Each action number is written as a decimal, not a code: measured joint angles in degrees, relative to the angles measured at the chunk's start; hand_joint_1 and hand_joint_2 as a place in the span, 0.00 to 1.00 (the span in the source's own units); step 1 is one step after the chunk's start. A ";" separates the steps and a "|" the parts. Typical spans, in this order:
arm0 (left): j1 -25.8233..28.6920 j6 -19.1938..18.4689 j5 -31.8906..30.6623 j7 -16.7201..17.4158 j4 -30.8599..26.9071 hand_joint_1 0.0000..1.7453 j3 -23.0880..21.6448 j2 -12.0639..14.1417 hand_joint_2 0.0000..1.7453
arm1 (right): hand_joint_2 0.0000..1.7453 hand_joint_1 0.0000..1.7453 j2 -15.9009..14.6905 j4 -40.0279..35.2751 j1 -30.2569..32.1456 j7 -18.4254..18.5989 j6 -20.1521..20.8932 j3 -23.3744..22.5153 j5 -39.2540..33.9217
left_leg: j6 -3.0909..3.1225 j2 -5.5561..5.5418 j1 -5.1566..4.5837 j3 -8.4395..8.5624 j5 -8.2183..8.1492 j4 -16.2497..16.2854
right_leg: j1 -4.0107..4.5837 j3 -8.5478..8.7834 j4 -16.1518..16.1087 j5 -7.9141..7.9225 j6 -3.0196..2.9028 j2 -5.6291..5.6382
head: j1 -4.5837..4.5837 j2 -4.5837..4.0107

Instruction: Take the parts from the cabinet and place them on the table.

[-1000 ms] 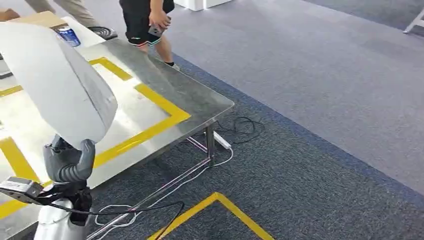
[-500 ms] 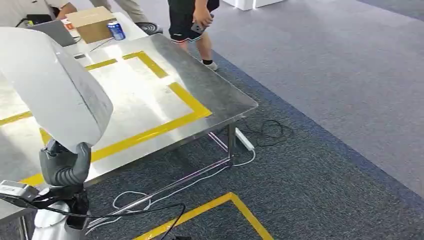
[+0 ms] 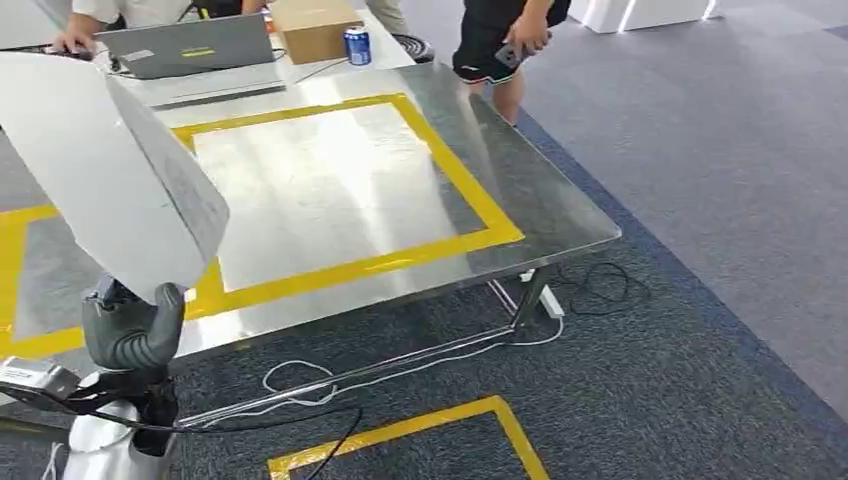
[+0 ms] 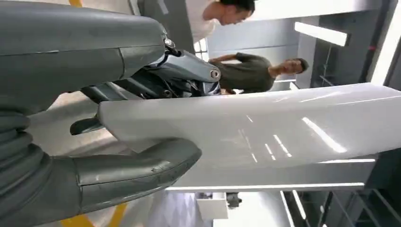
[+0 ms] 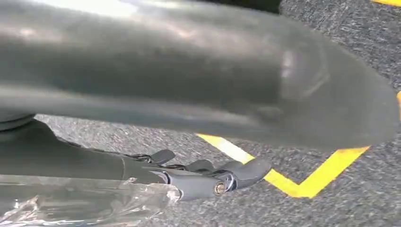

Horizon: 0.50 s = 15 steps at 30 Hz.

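A large white panel part (image 3: 110, 170) stands tilted at the left of the head view, over the near left of the steel table (image 3: 540, 215). My left hand (image 3: 135, 325) grips its lower edge from below. In the left wrist view the thumb and the dark fingers (image 4: 156, 80) clamp the white panel (image 4: 265, 132) between them. My right hand (image 5: 118, 165) hangs over the carpet with its fingers (image 5: 236, 172) stretched out and its thumb apart; carpet shows between them. Crumpled clear plastic (image 5: 71, 203) lies beside those fingers.
Yellow tape (image 3: 470, 200) frames a rectangle on the tabletop. At the far end stand a laptop (image 3: 190, 45), a cardboard box (image 3: 315, 28) and a blue can (image 3: 357, 45). A person in dark shorts (image 3: 500, 40) stands at the far right corner. Cables (image 3: 600, 285) lie under the table.
The camera has turned, so the table has slid right and more of its top shows. The white panel stays gripped in my left hand in the same pose.
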 joint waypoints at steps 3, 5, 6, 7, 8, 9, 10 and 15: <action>0.00 -0.13 -0.07 0.37 -0.02 1.00 -0.02 0.00 1.00 | 0.00 0.00 0.00 0.00 -0.09 0.04 0.00 -0.24 0.00 | -0.25 -2.56 0.17 0.27 0.03 0.08 | -0.27 4.96 -11.61 7.33 -0.25 0.97 | 0.02 0.00; -0.12 -0.20 -0.07 0.50 -0.07 1.00 -0.04 0.00 1.00 | 0.00 0.00 0.04 0.02 -0.11 0.15 0.02 -0.31 -0.02 | -1.02 -3.92 -0.04 -0.11 -0.06 0.51 | -1.00 8.02 -18.37 8.32 -0.25 5.77 | 0.07 0.00; -0.15 -0.28 -0.11 0.52 -0.07 1.00 -0.11 -0.02 1.00 | 0.00 0.00 0.07 0.02 -0.13 0.17 0.00 -0.33 0.00 | -1.38 -4.53 0.16 -0.42 0.24 0.46 | -0.85 8.03 -18.25 8.51 -0.57 5.13 | -0.05 0.00; -0.03 -0.33 -0.15 0.52 -0.07 1.00 -0.09 0.00 1.00 | 0.00 0.00 0.09 0.02 -0.19 0.20 -0.04 -0.33 0.00 | -1.76 -4.99 0.33 -0.63 0.47 0.22 | -0.60 8.00 -18.12 8.54 -0.93 4.63 | 0.02 0.00; 0.23 -0.35 -0.13 0.52 -0.07 1.00 -0.07 0.00 1.00 | 0.00 0.00 0.11 0.02 -0.22 0.24 -0.09 -0.35 0.00 | -2.15 -5.60 0.55 -0.68 0.71 -0.05 | -0.40 7.97 -18.09 8.66 -1.31 4.12 | 0.00 0.00; 0.48 -0.35 -0.04 0.50 -0.07 1.00 -0.04 0.02 1.00 | 0.00 0.00 0.17 0.02 -0.20 0.26 -0.15 -0.39 0.00 | -2.47 -6.21 0.55 -0.84 0.78 -0.13 | -0.70 8.09 -18.44 8.92 -1.81 3.43 | -0.02 0.00; 0.78 -0.35 0.09 0.37 -0.11 1.00 -0.02 0.04 1.00 | 0.00 0.00 0.26 0.02 -0.23 0.24 -0.15 -0.42 -0.04 | -2.65 -3.27 0.33 -0.99 0.14 0.50 | -0.73 8.24 -18.73 9.10 -2.25 2.62 | -0.06 0.00; 1.04 -0.55 0.20 0.17 -0.11 1.00 -0.02 0.04 1.00 | 0.00 0.00 0.26 0.02 0.00 0.50 -0.20 -0.85 -0.77 | -3.38 1.55 0.26 -9.43 -8.04 17.87 | -0.37 8.02 -18.89 9.00 -3.00 -0.52 | -0.79 0.00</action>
